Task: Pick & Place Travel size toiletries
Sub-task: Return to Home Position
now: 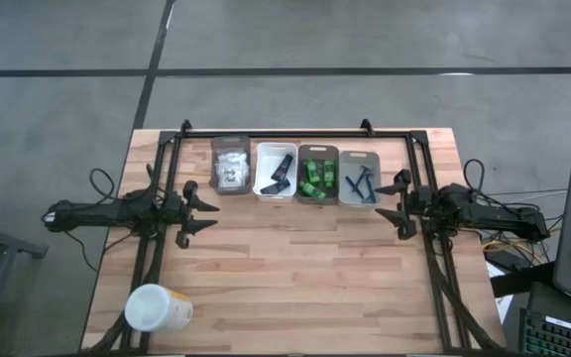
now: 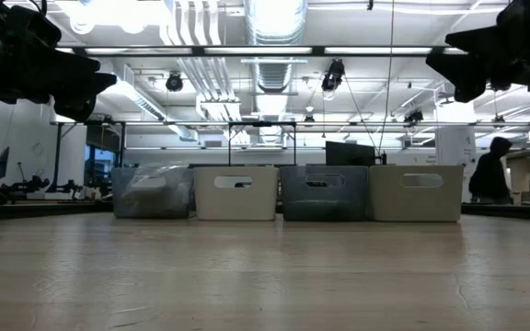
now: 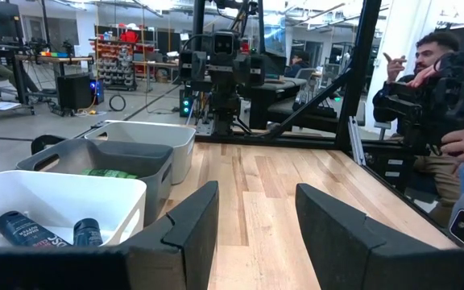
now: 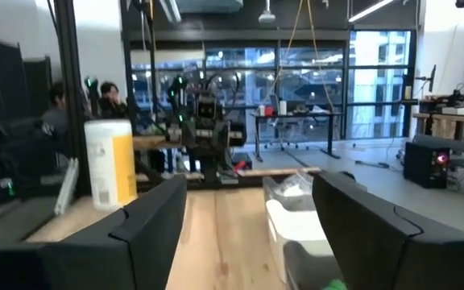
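Sitting on the pale wooden table (image 1: 295,278), four small plastic bins (image 2: 236,204) hold the tiny toiletries (image 1: 317,179). The left gripper (image 1: 211,215) and right gripper (image 1: 385,201) hang at its sides, spread wide and empty. Those bits look light and slippery; pinch one across its middle.

The middle of the bench (image 1: 295,268) is seen bare from the front edge to a row of four bins (image 1: 295,174), by which the far edge is blocked. The bench is bordered by a black frame (image 1: 295,133) at back and sides. The near left corner is taken by a lidded tub. The left gripper (image 1: 214,215) and right gripper (image 1: 382,201) are held above the wood at either side, fingers spread; room is given beneath them.
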Available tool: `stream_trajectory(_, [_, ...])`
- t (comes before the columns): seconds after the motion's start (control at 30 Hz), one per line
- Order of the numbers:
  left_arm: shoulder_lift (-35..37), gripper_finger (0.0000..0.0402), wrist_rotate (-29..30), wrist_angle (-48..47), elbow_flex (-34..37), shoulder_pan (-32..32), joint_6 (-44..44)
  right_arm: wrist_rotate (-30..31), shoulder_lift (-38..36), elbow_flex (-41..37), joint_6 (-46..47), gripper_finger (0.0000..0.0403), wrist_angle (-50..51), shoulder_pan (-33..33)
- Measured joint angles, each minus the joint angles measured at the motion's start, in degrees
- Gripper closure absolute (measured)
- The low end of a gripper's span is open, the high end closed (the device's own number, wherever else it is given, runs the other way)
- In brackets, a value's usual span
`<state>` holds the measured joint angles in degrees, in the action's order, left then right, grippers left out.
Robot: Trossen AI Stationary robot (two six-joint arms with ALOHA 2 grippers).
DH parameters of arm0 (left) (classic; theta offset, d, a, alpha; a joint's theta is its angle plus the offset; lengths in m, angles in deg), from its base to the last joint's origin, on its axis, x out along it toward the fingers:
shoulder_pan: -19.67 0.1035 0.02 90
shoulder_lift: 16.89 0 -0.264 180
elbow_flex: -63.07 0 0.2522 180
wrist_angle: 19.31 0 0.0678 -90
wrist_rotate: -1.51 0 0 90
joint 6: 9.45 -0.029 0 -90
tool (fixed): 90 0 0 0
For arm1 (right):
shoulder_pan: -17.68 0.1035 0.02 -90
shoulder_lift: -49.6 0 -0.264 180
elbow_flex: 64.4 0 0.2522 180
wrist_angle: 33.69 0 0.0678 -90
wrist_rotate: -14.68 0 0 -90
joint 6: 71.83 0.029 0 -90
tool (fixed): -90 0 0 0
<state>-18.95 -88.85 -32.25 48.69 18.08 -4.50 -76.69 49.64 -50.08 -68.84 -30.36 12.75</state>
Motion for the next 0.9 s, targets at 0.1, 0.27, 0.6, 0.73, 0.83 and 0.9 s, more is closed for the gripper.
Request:
stream_trajectory(0.1, [-0.01, 0.0229, -0.01, 0.0, 0.0, -0.01, -0.01, -0.02, 0.07, 0.0, -1.78, 0.0123, 1.82, 0.0])
stream_trajectory(0.27, [0.0, 0.0229, 0.0, 0.0, 0.01, 0.0, -0.02, -0.04, 0.46, -0.02, -0.3, 0.0106, 4.69, 0.04])
stream_trajectory(0.6, [0.0, 0.0229, -0.02, 0.0, 0.01, -0.01, -0.02, -0.09, 1.6, -0.02, 3.29, 0.0072, 4.65, 0.04])
stream_trajectory(0.73, [0.0, 0.0229, -0.02, 0.0, 0.0, -0.02, -0.02, -0.09, 1.6, -0.02, 3.32, 0.0058, 4.65, 0.04])
stream_trajectory(0.83, [0.0, 0.0229, 0.0, 0.0, 0.0, -0.01, 0.0, -0.09, 1.6, -0.02, 3.38, 0.0049, 4.65, 0.04])
stream_trajectory(0.9, [-0.01, 0.0229, -0.02, 0.0, 0.0, -0.01, -0.02, -0.07, 1.6, -0.02, 3.44, 0.0044, 4.65, 0.04])
